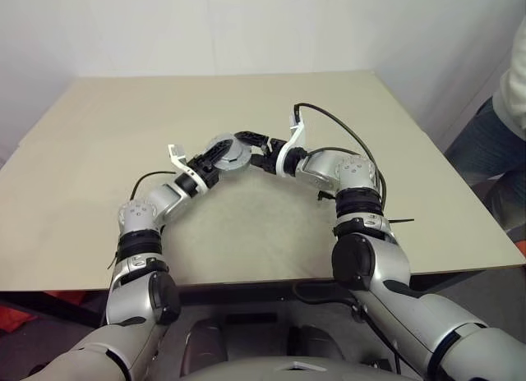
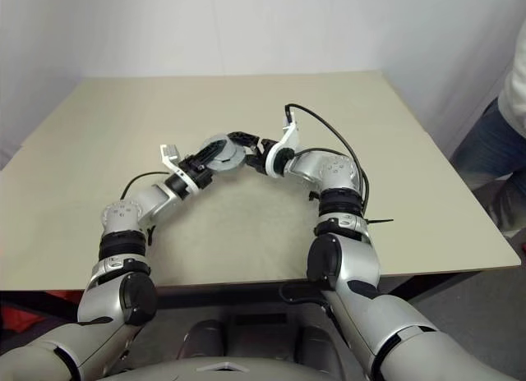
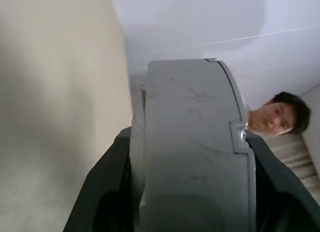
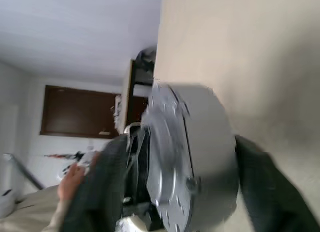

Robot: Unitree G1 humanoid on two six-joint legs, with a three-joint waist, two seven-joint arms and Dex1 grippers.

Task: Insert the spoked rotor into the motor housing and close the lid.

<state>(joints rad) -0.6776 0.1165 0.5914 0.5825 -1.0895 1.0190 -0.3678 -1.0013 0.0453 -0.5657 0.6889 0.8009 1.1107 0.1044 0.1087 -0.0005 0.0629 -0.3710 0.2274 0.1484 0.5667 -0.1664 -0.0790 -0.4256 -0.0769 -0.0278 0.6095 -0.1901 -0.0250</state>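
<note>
Left gripper (image 1: 215, 158): black fingers clamped on the closed motor housing (image 1: 229, 153), one finger each side of the grey body. In the left wrist view the housing (image 3: 192, 152) sits between the two fingers (image 3: 102, 192), lid seam visible along its edge.

Right gripper (image 1: 256, 151): at the housing's other side, jaws spread wide. In the right wrist view its fingers (image 4: 107, 184) straddle the housing (image 4: 192, 157) with some gap showing on each side; I can't tell whether the pads actually touch metal. No firm grip visible.

Housing: held off the table (image 1: 99, 151), centre of the head view, slightly above the middle of the frame, between the two wrists. The lid (image 4: 167, 157) is on, plain grey face outward. Rotor isn't visible, presumably inside.

No readable labels, brand marks or writing on the housing or grippers.

Surroundings: beige tabletop, white walls. A person (image 1: 501, 126) stands at the right edge of the head view, jeans and a light top. The left wrist view catches a person (image 3: 277, 117) behind the housing.
</note>
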